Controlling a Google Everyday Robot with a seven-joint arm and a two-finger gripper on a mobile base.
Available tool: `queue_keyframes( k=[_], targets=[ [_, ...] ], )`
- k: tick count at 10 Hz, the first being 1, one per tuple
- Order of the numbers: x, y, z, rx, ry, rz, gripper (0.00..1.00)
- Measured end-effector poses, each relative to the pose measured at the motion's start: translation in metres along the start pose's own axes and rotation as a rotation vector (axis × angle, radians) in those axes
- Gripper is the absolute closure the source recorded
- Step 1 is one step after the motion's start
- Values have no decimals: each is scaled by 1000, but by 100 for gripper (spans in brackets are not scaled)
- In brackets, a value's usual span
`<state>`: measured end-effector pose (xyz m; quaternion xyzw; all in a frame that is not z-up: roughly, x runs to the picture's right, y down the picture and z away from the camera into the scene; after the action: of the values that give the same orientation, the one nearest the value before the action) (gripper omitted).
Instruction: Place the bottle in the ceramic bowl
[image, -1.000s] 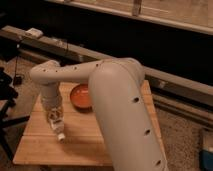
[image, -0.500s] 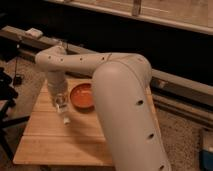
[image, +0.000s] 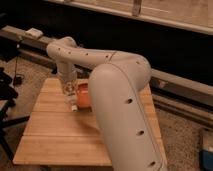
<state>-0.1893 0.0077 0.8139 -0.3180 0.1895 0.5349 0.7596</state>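
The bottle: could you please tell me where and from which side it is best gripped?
Its slim upper body, from above: the bottle hangs nearly upright beside the bowl, and the gripper, pointing downward, holds it by that part.

White arm (image: 122, 100) fills foreground, upper link rising right, elbow bent, forearm reaching far-left. Wrist turned down. Gripper (image: 70, 93) hangs over tabletop (image: 57, 135) far side, jaws clamped on bottle (image: 74, 104).

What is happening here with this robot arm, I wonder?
The robot's gripper holds the bottle pointing downward, close beside the orange ceramic bowl on the wooden table. The bottle is not yet in the bowl. The big arm hides much of the bowl.
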Motion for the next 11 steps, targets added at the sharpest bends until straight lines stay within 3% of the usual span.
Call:
queue_keyframes(
  k=[6, 7, 9, 11],
  targets=[
    [-14, -24, 9, 87, -28, 39, 100],
    [-15, -29, 10, 116, -36, 47, 96],
    [-17, -30, 12, 143, -52, 61, 80],
    [-18, -43, 15, 186, -60, 97, 56]
  ],
)
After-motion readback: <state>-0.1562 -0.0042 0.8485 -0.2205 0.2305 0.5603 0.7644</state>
